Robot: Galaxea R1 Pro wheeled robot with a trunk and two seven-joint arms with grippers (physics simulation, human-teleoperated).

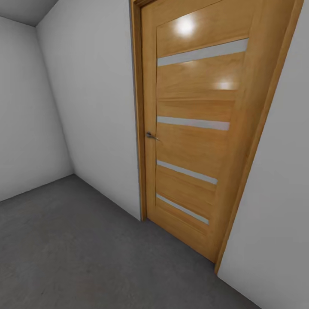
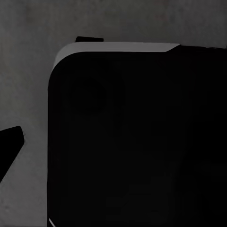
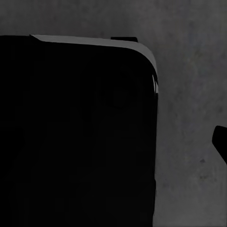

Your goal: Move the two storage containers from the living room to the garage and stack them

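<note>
Plain white walls point(image 1: 98, 107) are meeting in a corner at the head view's left, and a dark grey rough floor point(image 1: 77, 253) is spreading out below them, so the robot is standing in the garage. A wooden door point(image 1: 193, 128) is filling the middle and right of that view, leaning in the frame because the camera is looking at it at an angle; four pale glass slits are crossing it, a small metal handle point(image 1: 150, 136) is sitting on its left edge, and two bright spots of light are glinting on its upper panels. The door is standing shut in its frame, with a strip of white wall to its right. In the left wrist view a large black body with a rounded corner and a thin grey top edge point(image 2: 132, 142) is hanging over the grey floor point(image 2: 28, 71), and a dark tip point(image 2: 10, 142) is poking in at one edge, apart from the body. The right wrist view is showing much the same: a black rounded body point(image 3: 75, 137) over the floor point(image 3: 194, 94), and a small dark tip point(image 3: 220, 142) at the border. Whether either gripper is open or closed I cannot tell.
</note>
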